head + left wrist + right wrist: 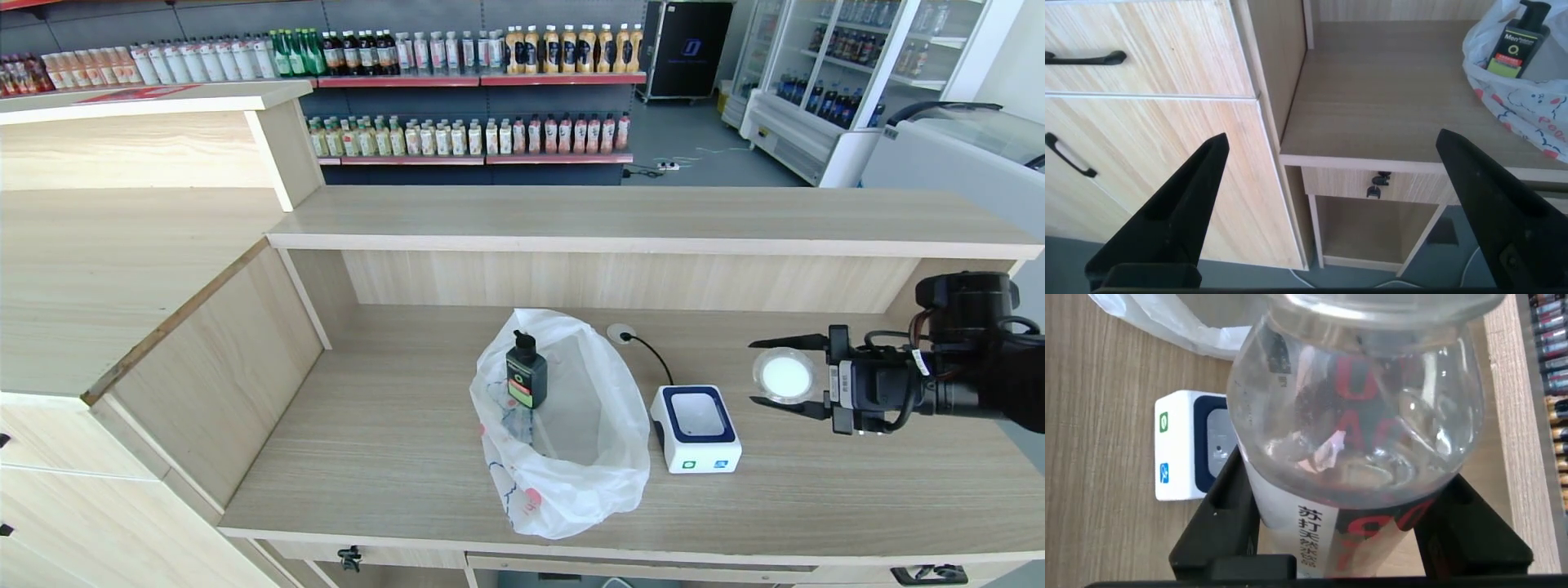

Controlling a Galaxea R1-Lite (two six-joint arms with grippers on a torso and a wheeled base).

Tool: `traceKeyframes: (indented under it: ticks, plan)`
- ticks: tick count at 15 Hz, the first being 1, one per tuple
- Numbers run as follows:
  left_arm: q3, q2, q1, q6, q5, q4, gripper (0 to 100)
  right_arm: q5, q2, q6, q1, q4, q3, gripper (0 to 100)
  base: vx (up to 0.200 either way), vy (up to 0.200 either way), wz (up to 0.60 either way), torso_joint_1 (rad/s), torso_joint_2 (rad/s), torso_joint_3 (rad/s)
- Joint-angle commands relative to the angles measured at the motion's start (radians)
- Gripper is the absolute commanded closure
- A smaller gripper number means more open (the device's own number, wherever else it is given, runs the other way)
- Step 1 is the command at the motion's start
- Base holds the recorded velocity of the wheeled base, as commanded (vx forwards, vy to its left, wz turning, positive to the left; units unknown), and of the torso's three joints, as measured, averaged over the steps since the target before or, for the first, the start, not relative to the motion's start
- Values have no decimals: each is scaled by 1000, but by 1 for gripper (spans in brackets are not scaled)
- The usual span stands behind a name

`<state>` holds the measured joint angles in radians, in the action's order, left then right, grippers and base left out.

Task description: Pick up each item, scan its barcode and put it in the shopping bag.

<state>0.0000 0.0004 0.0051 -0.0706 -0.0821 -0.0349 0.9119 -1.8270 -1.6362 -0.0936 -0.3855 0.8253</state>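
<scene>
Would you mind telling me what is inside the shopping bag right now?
A dark pump bottle with a green and red label stands upright inside the shopping bag, toward its left side. Crumpled plastic at the near end hides whatever may lie there.

Scanner (695,429) between right pincer (763,373) and open bag (571,457).

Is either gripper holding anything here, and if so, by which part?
The right gripper holds a clear bottle, clamped across its labelled body between the two fingers. The left gripper is open and holds nothing.
</scene>
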Motion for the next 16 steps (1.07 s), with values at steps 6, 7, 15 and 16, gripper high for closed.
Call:
traceKeyframes:
  ticks: [6,7,15,16]
  plan:
    - [0,0,-1,0,-1,0,0,2,-9,-79,41,62,-6,100,0,0,0,0,0,0]
    - [0,0,-1,0,-1,0,0,2,-12,-82,45,62,-5,100,0,0,0,0,0,0]
    - [0,0,1,0,-1,0,0,-1,-23,-200,34,96,0,100,0,0,0,0,0,0]
    - [0,0,1,0,-1,0,0,-4,-26,-212,22,96,3,100,0,0,0,0,0,0]
